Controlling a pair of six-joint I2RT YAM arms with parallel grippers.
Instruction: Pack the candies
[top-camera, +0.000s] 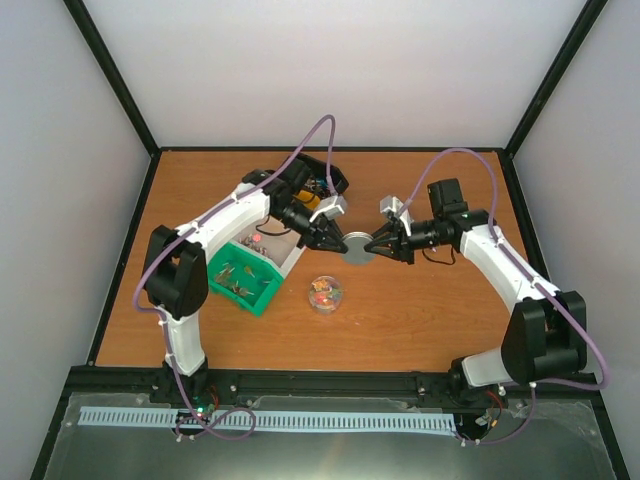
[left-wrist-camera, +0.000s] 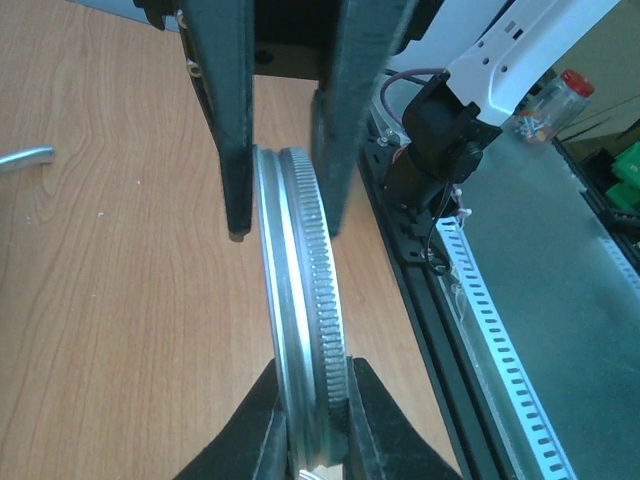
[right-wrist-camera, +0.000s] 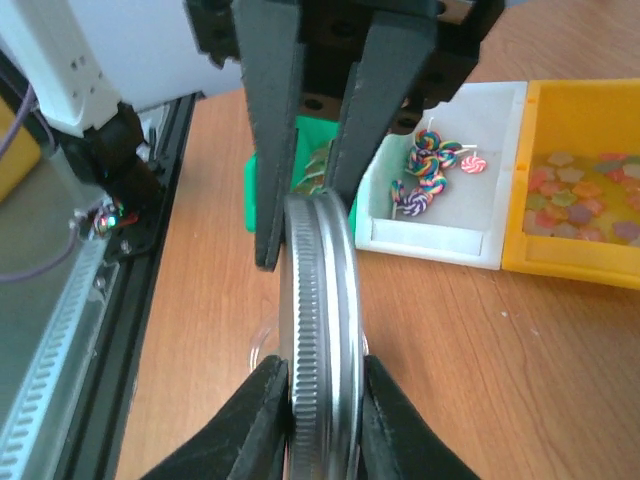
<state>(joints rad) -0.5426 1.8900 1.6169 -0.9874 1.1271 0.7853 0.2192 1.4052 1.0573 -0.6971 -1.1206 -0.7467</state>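
- Above the middle of the tabletop (top-camera: 420, 320), I see a round metal lid (top-camera: 357, 246) held on edge between my two arms.
- My left fingers (top-camera: 336, 241) are clamped nearly shut on one side of the lid's rim.
- My right fingers (top-camera: 377, 245) are still closing on the opposite side.
- The candies (right-wrist-camera: 425, 165) lie in bins left of the lid: swirled ones in the white bin (right-wrist-camera: 440, 235), pale ones in the yellow bin (right-wrist-camera: 570, 265) touching it.
- The green bin (top-camera: 245, 290) holds more, too small to make out.
- A small clear jar (top-camera: 325, 293) with a few candies stands near the lid, apart from both arms.
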